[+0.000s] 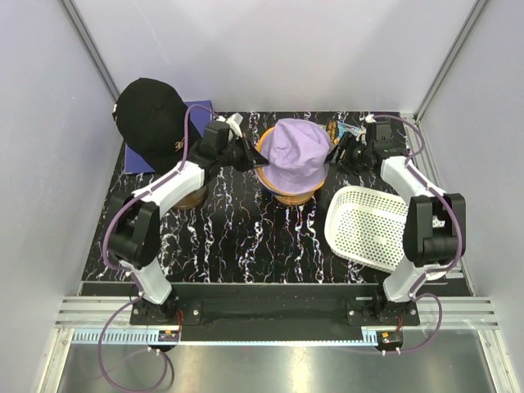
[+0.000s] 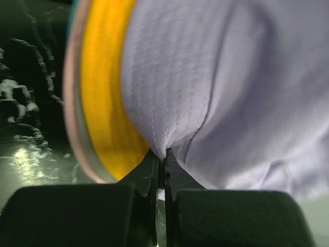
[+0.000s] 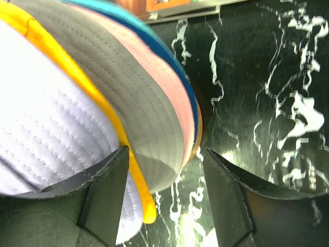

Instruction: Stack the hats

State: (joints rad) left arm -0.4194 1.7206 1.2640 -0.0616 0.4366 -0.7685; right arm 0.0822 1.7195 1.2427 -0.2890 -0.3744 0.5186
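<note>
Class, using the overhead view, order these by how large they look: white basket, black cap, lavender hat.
Largest: white basket and black cap, too alike to rank apart.
Smallest: lavender hat.

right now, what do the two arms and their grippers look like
Both the left arm and the right arm have rounded white links between bulky black joints, standing on black bases. A thin purple cable loops along each arm. The left gripper and right gripper are black, with matte wedge-shaped fingers that taper to thin tips.
</note>
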